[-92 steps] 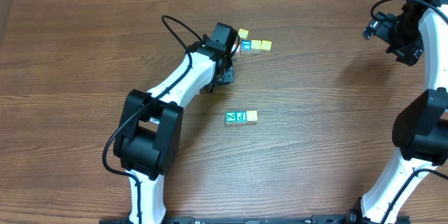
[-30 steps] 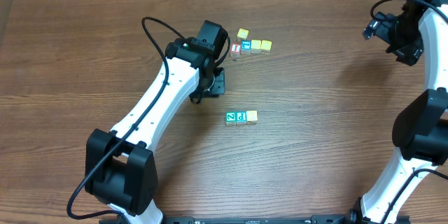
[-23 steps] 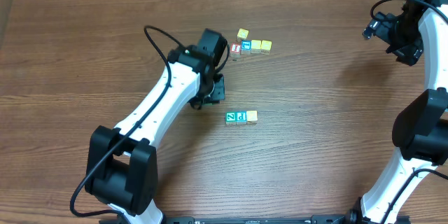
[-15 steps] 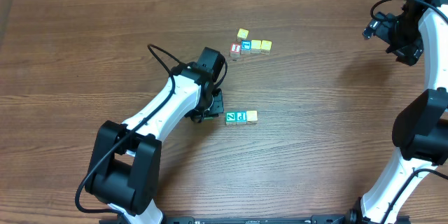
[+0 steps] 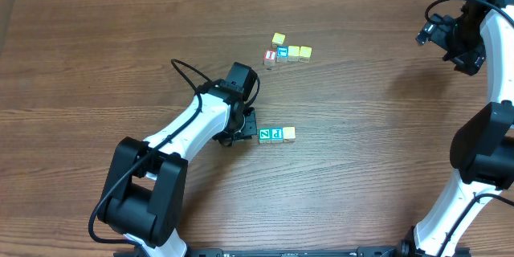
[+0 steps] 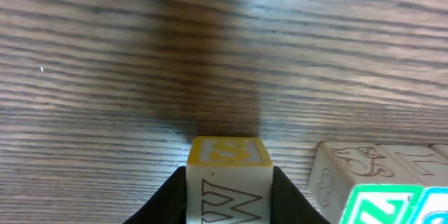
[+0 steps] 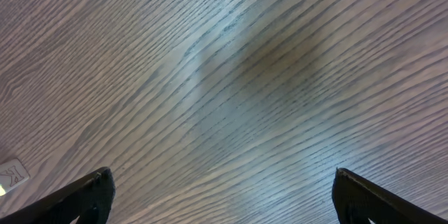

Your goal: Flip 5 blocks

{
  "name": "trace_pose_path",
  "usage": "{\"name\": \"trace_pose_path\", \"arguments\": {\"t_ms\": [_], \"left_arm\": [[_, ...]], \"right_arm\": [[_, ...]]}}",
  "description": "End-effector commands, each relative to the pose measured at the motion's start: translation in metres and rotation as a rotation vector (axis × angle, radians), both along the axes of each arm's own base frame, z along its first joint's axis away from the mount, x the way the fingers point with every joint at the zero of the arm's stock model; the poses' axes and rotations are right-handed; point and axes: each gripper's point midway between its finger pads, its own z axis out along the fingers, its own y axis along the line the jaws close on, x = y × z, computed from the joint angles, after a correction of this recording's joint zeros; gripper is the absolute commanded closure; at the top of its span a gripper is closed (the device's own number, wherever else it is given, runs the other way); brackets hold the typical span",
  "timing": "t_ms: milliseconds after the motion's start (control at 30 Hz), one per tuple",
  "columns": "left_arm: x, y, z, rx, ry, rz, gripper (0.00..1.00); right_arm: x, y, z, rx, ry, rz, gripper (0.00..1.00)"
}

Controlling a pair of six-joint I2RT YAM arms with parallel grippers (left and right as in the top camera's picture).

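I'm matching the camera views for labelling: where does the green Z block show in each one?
Overhead: green Z block, near centre, left end of a short row.
Left wrist: green Z block at the bottom edge, right side, cut off.
Right wrist: not in it.
Shared landmark: teal block beside it, in overhead and left wrist.

Dark brown wood-grain counter (image 5: 385, 152), green block (image 5: 264, 134) with white Z, teal block (image 5: 275, 134) with white letter, pale yellow block (image 5: 288, 133), cream block (image 6: 229, 152) with yellow-bordered face and outlined letter, black left end effector (image 6: 229, 180).
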Motion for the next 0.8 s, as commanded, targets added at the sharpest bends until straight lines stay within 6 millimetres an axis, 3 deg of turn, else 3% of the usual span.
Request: {"name": "trace_pose_path", "arguments": {"t_ms": [0, 67, 133, 267, 400, 433, 533, 600, 667, 700, 767], "left_arm": [[-0.003, -0.001, -0.001, -0.005, 0.003, 0.019, 0.64], [-0.002, -0.001, -0.001, -0.007, 0.0, 0.02, 0.47], [0.0, -0.001, 0.0, -0.01, -0.004, 0.021, 0.42], [0.012, -0.001, 0.011, -0.019, -0.029, 0.029, 0.41], [0.034, 0.0, 0.038, -0.034, -0.072, 0.043, 0.42], [0.044, 0.002, 0.054, -0.038, -0.091, 0.043, 0.42], [0.05, 0.008, 0.069, -0.035, -0.094, 0.061, 0.44], [0.047, 0.012, 0.071, -0.027, -0.078, 0.067, 0.53], [0.039, 0.017, 0.066, -0.002, -0.048, 0.066, 0.88], [0.035, 0.019, 0.063, 0.01, -0.032, 0.067, 0.96], [0.024, 0.023, 0.053, 0.028, 0.003, 0.063, 0.96]], "right_arm": [[0.001, -0.002, 0.012, -0.013, -0.03, 0.0, 0.0], [0.001, -0.002, 0.012, -0.013, -0.03, 0.0, 0.0], [0.001, -0.002, 0.012, -0.013, -0.03, 0.0, 0.0], [0.001, -0.002, 0.012, -0.013, -0.03, 0.0, 0.0], [0.001, -0.002, 0.012, -0.013, -0.03, 0.0, 0.0], [0.001, -0.002, 0.012, -0.013, -0.03, 0.0, 0.0], [0.001, -0.002, 0.012, -0.013, -0.03, 0.0, 0.0], [0.001, -0.002, 0.012, -0.013, -0.03, 0.0, 0.0], [0.001, -0.002, 0.012, -0.013, -0.03, 0.0, 0.0], [0.001, -0.002, 0.012, -0.013, -0.03, 0.0, 0.0], [0.001, -0.002, 0.012, -0.013, -0.03, 0.0, 0.0]]}}
